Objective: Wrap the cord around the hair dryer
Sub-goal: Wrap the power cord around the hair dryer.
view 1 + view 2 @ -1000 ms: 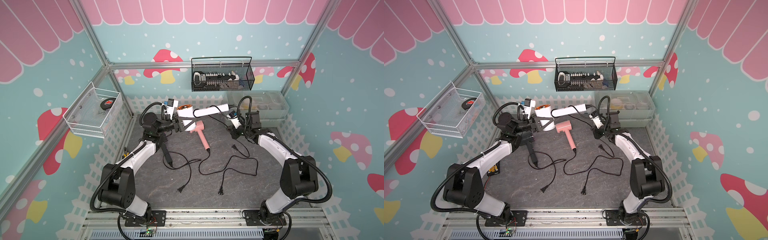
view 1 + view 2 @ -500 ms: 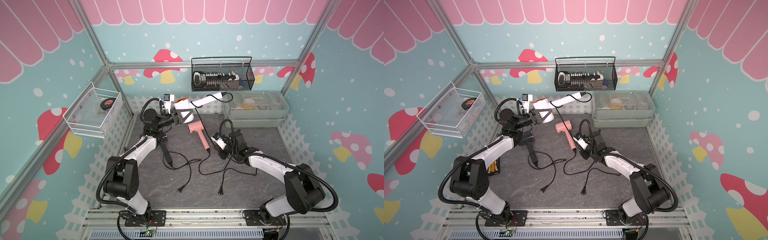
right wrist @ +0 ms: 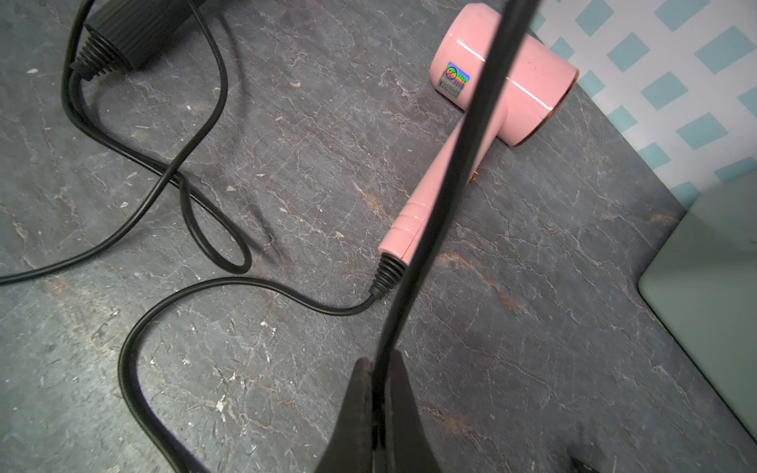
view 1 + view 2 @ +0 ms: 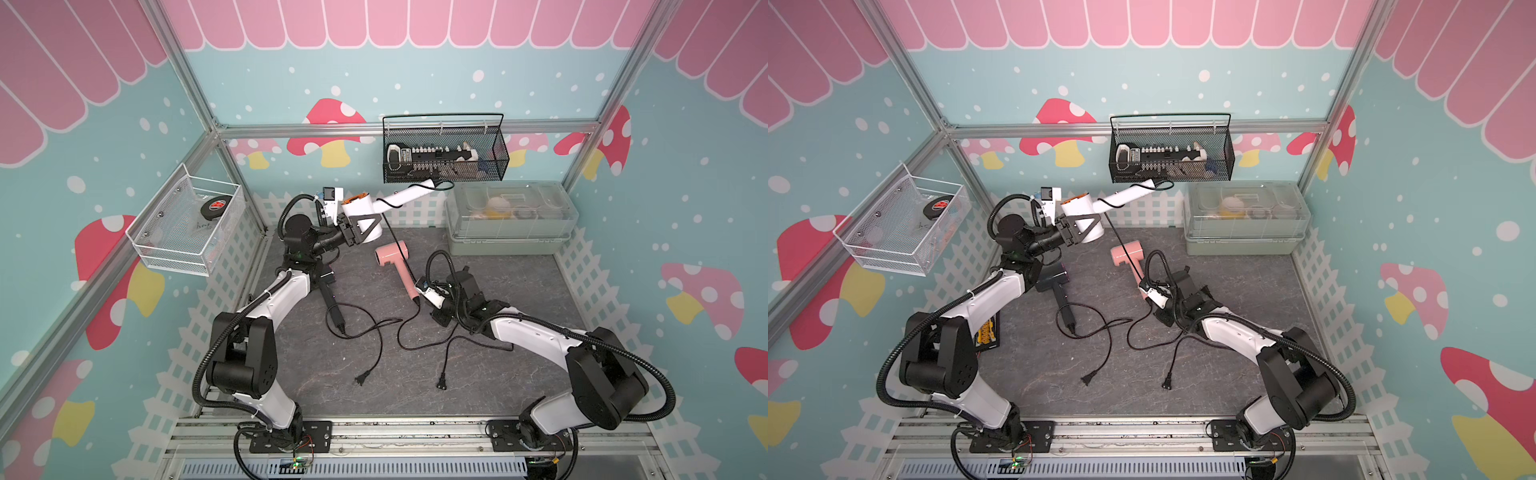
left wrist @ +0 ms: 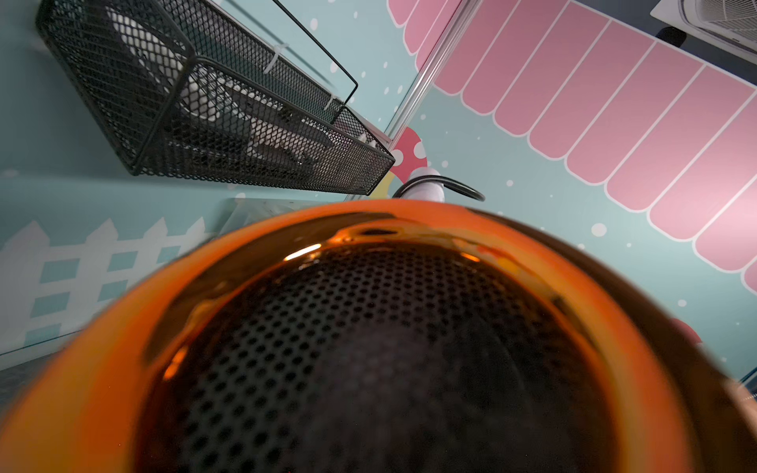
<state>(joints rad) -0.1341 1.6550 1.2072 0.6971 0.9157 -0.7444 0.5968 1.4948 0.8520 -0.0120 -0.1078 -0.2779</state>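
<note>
My left gripper is shut on the barrel of a white hair dryer with an orange rear ring. It holds the dryer in the air at the back left. The dryer's handle points up toward the black wire basket. Its black cord loops off the handle end and runs taut down to my right gripper. In the right wrist view the right gripper is shut on the cord low over the mat. The left wrist view shows no fingers.
A pink hair dryer lies on the mat under the taut cord. A black hair dryer lies under my left arm. Loose cords end in plugs. A black wire basket, a lidded box and a white wall basket stand around.
My right gripper came down from beside the dryer's handle at the back to the mat by the pink dryer, pulling the cord taut. The left gripper tilted the dryer's handle up toward the basket.
</note>
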